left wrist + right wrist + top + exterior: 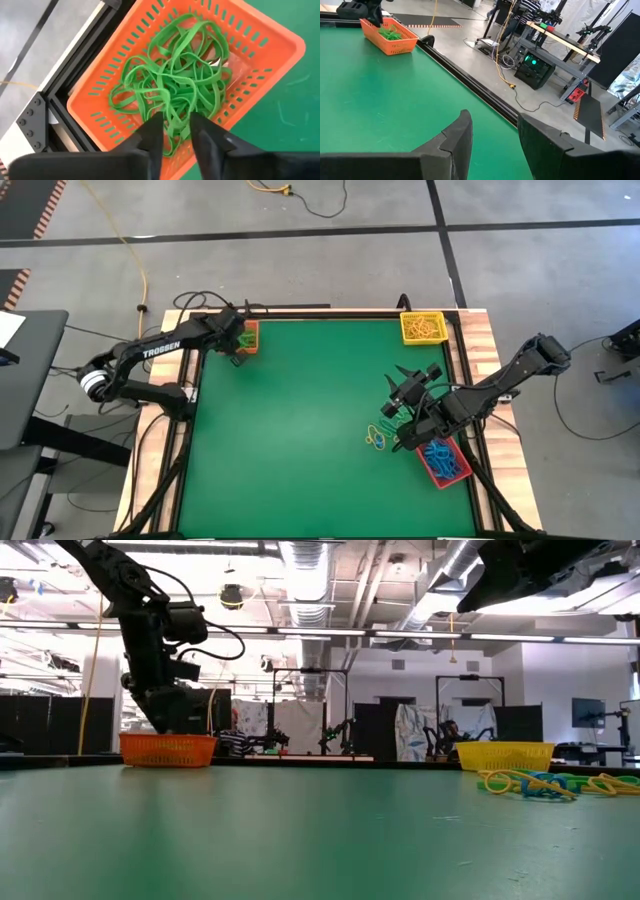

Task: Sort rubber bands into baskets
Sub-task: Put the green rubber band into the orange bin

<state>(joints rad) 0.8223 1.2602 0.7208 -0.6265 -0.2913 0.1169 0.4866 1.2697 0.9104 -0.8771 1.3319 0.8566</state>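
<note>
The orange basket [247, 337] at the table's far left corner holds a tangle of green rubber bands [175, 85]. My left gripper [177, 135] is open, low over this basket, with green strands between its fingers; it also shows in the low view [165, 720]. My right gripper [492, 135] is open and empty, raised above the table's right side [398, 382]. Loose yellow, blue and green bands [383, 434] lie on the table beside the red basket [443, 461], which holds blue bands. The yellow basket [422, 327] holds yellow bands. My left gripper's open fingers [152, 137] point down into the orange basket on either side of some green strands [176, 125]. I cannot tell whether they touch the bands. The bands lie on the basket's floor.
The green table top [300, 430] is framed by a black rail and wooden edges. The loose bands also show in the low view [530, 783], in front of the yellow basket [505, 754]. Beyond the far edge are cables and equipment on the floor [535, 65].
</note>
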